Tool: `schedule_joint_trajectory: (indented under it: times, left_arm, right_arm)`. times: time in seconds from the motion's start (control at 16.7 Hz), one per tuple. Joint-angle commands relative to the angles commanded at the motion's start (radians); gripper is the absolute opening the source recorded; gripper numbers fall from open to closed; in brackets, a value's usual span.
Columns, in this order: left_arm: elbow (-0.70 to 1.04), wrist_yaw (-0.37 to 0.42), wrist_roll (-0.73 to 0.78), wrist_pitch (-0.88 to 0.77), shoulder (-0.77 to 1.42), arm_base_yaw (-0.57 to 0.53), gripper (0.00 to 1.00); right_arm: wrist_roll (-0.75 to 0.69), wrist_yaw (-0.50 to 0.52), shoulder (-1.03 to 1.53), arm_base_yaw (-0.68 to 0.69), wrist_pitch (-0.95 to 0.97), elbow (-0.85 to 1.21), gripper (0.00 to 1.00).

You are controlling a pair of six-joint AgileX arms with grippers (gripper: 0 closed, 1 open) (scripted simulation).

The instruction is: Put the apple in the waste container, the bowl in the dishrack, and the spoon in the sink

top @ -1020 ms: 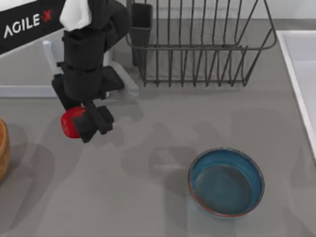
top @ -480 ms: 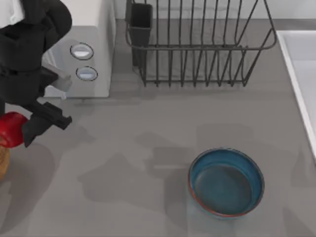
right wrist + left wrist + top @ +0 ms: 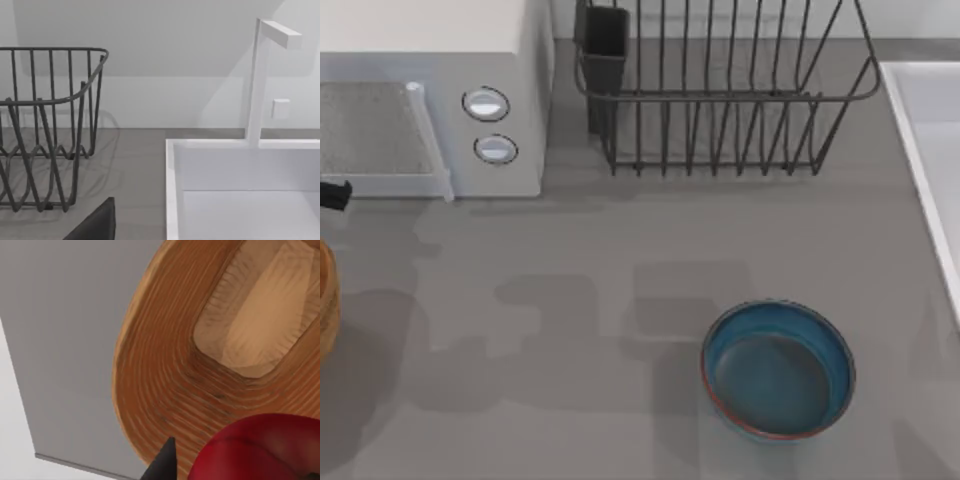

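Observation:
In the left wrist view the red apple [image 3: 260, 445] sits in my left gripper [image 3: 240, 467], which is shut on it, directly above the wooden waste container [image 3: 165, 390]; one dark fingertip [image 3: 164, 462] shows beside the fruit. A dark bit of my left arm [image 3: 330, 193] pokes in at the top view's left edge, above the container's rim [image 3: 325, 300]. The blue bowl [image 3: 778, 368] stands upright on the table at front right. The dishrack [image 3: 720, 90] is at the back, the sink [image 3: 930, 130] at the right edge. The spoon is out of view.
A white microwave [image 3: 430, 90] with two knobs stands at the back left, beside the rack's utensil cup [image 3: 605, 50]. My right gripper [image 3: 95, 225] hangs parked near the dishrack [image 3: 45, 125] and the sink [image 3: 240, 185] with its tap [image 3: 260, 75].
My left arm has carried the apple leftwards, out past the top view's left edge, and the microwave it covered now shows. The bowl has stayed put.

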Motion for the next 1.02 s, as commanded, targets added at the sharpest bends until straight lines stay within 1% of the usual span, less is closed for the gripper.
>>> schedule_joint_trajectory:
  times: [0.36, 0.84, 1.02]
  left_arm:
    - [-0.015, 0.001, 0.009, 0.014, 0.001, 0.002, 0.0]
    - [-0.248, -0.006, 0.06, 0.266, -0.008, 0.056, 0.0]
    - [-0.274, -0.008, 0.07, 0.29, -0.008, 0.066, 0.0]
  right_arm:
    - [0.0, 0.0, 0.0, 0.0, 0.0, 0.0, 1.0]
    - [0.0, 0.0, 0.0, 0.0, 0.0, 0.0, 1.0]
    - [0.0, 0.0, 0.0, 0.0, 0.0, 0.0, 1.0]
